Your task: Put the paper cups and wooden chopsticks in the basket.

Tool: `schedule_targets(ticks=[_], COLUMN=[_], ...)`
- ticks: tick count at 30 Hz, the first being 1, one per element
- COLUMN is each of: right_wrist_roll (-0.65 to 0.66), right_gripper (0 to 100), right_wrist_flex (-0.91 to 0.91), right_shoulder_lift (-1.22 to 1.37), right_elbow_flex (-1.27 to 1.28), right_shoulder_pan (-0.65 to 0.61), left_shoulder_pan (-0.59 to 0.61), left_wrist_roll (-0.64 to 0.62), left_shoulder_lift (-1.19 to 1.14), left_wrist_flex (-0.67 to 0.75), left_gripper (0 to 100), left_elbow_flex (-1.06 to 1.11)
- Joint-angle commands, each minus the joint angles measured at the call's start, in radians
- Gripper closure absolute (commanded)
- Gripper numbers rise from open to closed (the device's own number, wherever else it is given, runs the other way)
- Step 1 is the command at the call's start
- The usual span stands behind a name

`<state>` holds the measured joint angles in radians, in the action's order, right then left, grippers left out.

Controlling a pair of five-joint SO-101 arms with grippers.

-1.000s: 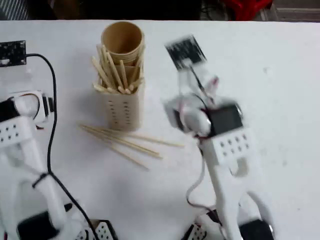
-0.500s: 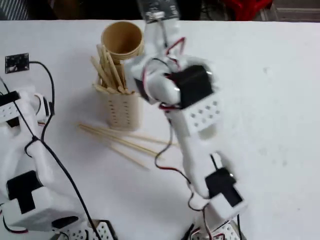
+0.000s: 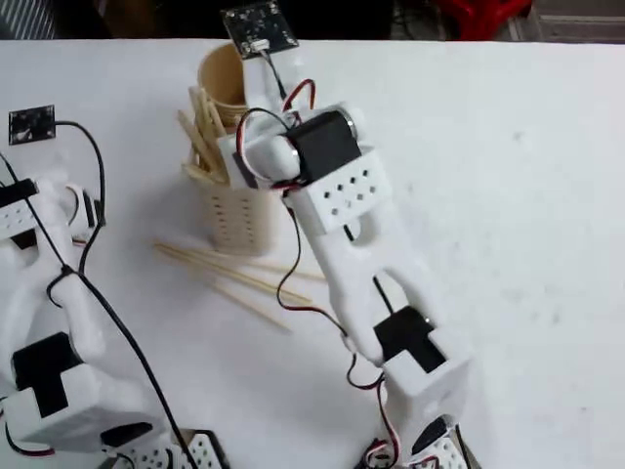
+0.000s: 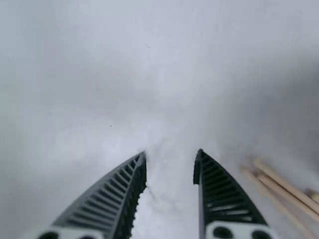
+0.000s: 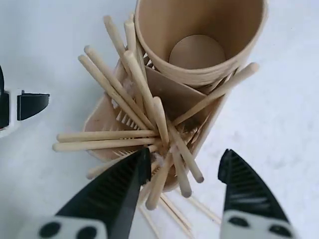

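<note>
A tan perforated basket [image 3: 237,215] stands upright at the table's back left, holding several wooden chopsticks [image 5: 144,94] and a stack of paper cups [image 5: 199,40]. My right arm [image 3: 332,186] stretches over the basket. The right gripper [image 5: 184,172] hangs open just above the basket's rim [image 5: 107,107], with the chopstick ends between its fingers [image 5: 124,191] but not gripped. Several more chopsticks [image 3: 239,277] lie loose on the table in front of the basket. My left gripper [image 4: 169,169] is open and empty over bare table, with the ends of those loose chopsticks [image 4: 284,189] beside it.
The left arm's white body [image 3: 44,322] and its black cable [image 3: 98,195] occupy the table's left side. A small black circuit board [image 3: 29,122] sits at the far left. The white tabletop [image 3: 508,176] stretches to the right.
My right arm has swung left from beside the basket to directly over it. The left arm shifted and lowered at the left side early on, then stayed put.
</note>
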<state>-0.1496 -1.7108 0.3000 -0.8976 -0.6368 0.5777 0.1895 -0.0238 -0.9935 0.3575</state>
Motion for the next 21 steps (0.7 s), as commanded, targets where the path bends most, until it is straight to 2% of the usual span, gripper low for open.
schedule_targets(ticks=[1, 10, 12, 15, 17, 21], right_wrist_roll=[-0.002, -0.002, -0.002, 0.002, 0.025, -0.009], right_gripper=[76.5, 77.0, 82.0, 99.5, 96.7, 98.1], right_wrist_flex=[-0.002, 0.07, 0.088, 0.128, 0.136, 0.131], right_shoulder_lift=[0.016, 0.191, 0.216, 0.228, 0.22, 0.18], right_elbow_flex=[-0.011, -0.002, -0.002, -0.003, -0.003, -0.003], right_shoulder_pan=[0.01, 0.058, 0.084, 0.14, 0.183, 0.288], left_shoulder_pan=[0.005, 0.005, 0.005, 0.005, 0.005, 0.005], left_wrist_roll=[-0.009, -0.009, -0.009, -0.009, -0.009, -0.009], left_shoulder_lift=[0.005, 0.002, 0.002, 0.002, 0.002, 0.002], left_wrist_flex=[0.018, 0.018, 0.018, 0.018, 0.018, 0.018], left_gripper=[83, 83, 83, 83, 83, 83], left_elbow_flex=[-0.044, -0.038, -0.038, -0.038, -0.038, -0.037])
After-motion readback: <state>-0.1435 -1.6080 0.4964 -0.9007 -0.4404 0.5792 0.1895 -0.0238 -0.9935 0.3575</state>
